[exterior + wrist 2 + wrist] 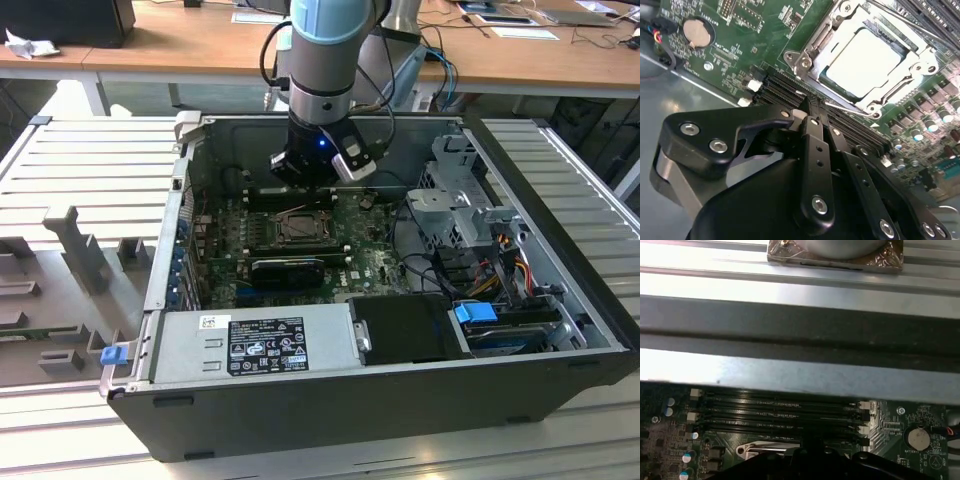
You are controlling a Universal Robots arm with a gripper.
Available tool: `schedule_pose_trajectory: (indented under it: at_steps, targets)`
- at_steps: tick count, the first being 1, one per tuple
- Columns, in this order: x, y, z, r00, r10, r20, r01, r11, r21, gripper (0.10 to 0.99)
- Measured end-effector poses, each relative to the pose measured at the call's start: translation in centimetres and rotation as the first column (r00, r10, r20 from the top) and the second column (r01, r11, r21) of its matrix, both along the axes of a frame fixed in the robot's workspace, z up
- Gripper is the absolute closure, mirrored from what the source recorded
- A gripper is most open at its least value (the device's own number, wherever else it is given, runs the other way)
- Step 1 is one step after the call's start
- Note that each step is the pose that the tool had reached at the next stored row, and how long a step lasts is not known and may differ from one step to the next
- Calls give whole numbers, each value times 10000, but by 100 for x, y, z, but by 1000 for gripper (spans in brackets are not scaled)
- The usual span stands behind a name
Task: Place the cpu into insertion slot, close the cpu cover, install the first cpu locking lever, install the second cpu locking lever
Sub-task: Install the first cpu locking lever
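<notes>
The cpu (865,60) lies flat in its socket on the green motherboard, pale and square. The cpu cover (812,52), a silvery frame, lies down around it. In the exterior view the socket (300,228) sits mid-board inside the open case. One thin wire locking lever (850,108) runs along the socket's edge nearest my fingertips, and another wire lever (912,22) runs along the opposite edge. I cannot tell whether either is latched. My gripper (807,106) is shut with nothing between its black fingers, its tip just off the socket's corner. It hangs over the board's far side (305,185).
Black memory slots (780,407) run beside the socket, under the case's metal wall (790,325). A coin battery (696,31) sits on the board. The power supply (260,345) fills the case's near side, and a drive cage (460,200) with cables (500,270) stands at the exterior view's right.
</notes>
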State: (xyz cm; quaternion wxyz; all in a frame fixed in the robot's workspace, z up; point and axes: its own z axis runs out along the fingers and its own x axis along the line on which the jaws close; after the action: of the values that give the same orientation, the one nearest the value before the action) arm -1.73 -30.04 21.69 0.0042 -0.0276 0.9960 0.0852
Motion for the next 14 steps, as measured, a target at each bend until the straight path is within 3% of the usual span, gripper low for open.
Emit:
schedule_pose_trajectory:
  at_steps: [14]
  targets:
    - [21, 1, -132, 10000, -29, 1, 29, 10000, -7, 980]
